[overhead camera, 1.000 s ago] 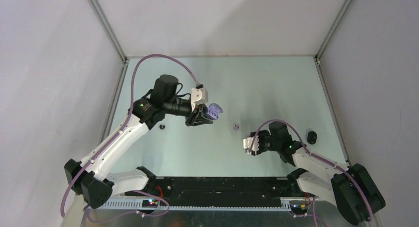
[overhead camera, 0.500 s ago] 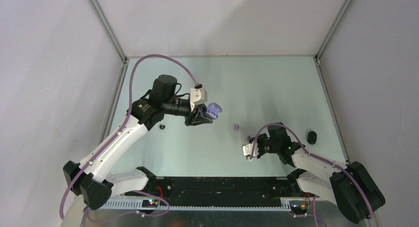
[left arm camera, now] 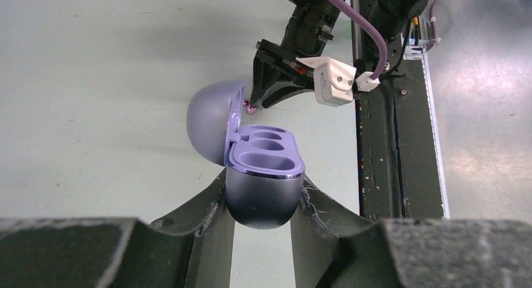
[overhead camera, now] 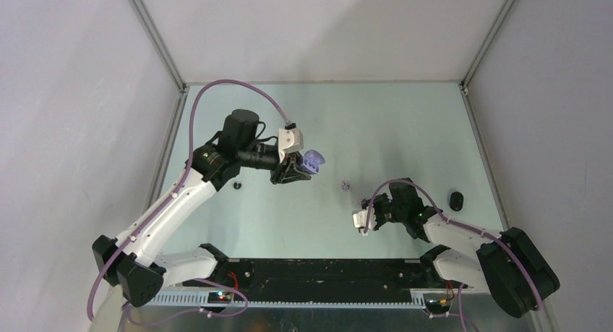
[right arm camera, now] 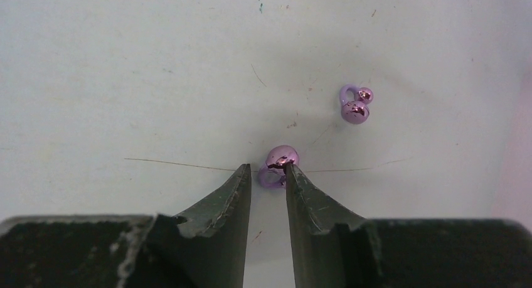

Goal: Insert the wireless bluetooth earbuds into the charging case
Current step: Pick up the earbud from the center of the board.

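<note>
The wireless bluetooth earbuds in view are two pale purple ones, both seen best from the right wrist camera. The first earbud (right arm camera: 279, 164) sits at the very tips of the right gripper (right arm camera: 268, 170). The fingers are partly open, with it between them but not yet gripped, its round shiny head just past the tips and its small loop in the narrow gap. The second earbud (right arm camera: 355, 105) lies free on the counter (overhead camera: 390, 129), a little further out and to the side, apart from the first one and from the fingers.

The left gripper (left arm camera: 263, 197) is raised above the counter, and its fingers are closed on the rounded purple body of the charging case (left arm camera: 263, 175). The case is open. Its lid stands up at one side on the hinge, and its three wells face upward. From the left wrist camera, the right arm is beyond the case, low over the counter.

In the top view, a black oval object (overhead camera: 456, 199) rests on the counter near the right arm, well apart from both grippers.
</note>
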